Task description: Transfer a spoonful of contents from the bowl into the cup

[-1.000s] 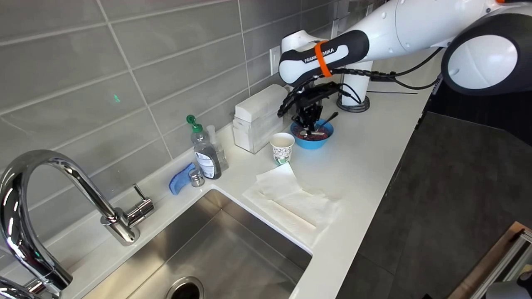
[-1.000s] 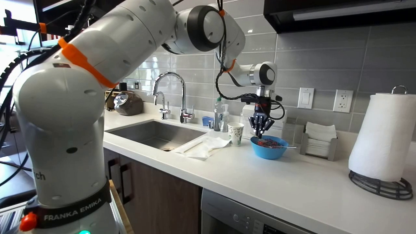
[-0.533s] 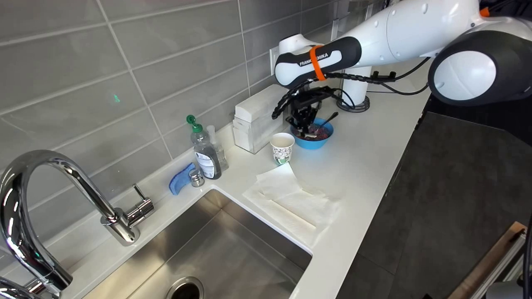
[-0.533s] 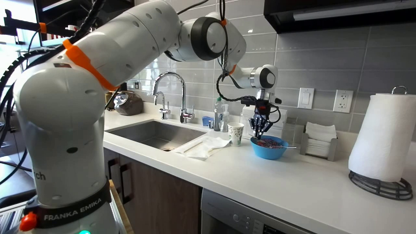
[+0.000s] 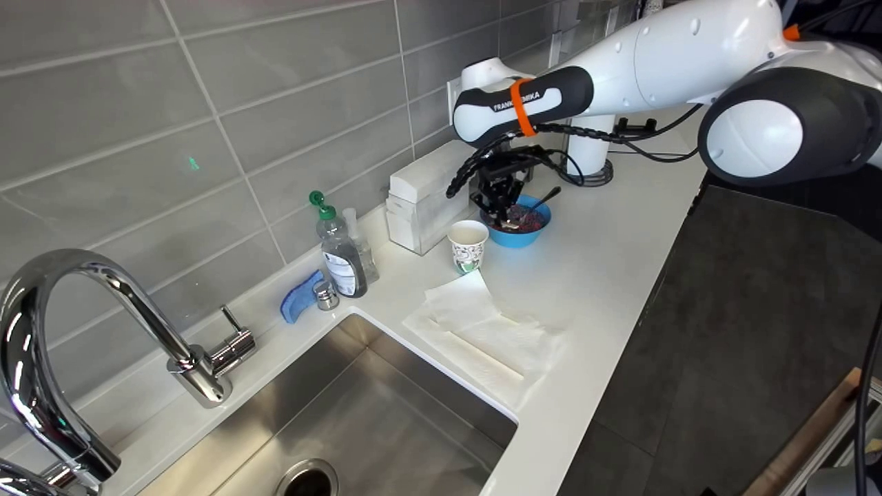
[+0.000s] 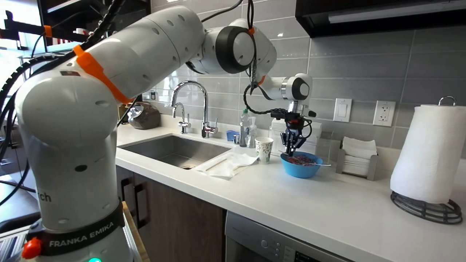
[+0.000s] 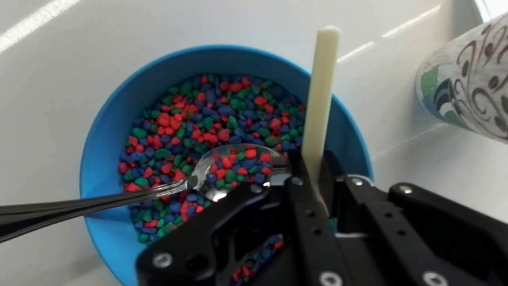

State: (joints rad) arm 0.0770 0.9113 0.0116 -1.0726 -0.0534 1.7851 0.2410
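Fingers [image 7: 303,198] pinching stick [image 7: 320,91], spoon [image 7: 149,193] of bits [image 7: 240,165] in bowl [image 7: 101,167] — cup [image 7: 472,83] nearby

in the wrist view, one bowl [image 7: 101,159], one metal spoon [image 7: 192,182], one pale stick [image 7: 321,87], one cup [image 7: 476,83] at the bowl's two o'clock; in an exterior view, two faucets [image 6: 206,116] and two bottles [image 6: 244,131] at its ten, one paper-towel roll [image 6: 426,153] at three.

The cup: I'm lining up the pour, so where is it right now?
In both exterior views the cup stands on the counter just left of the blue bowl; in the wrist view it sits at the upper right edge, partly cut off.
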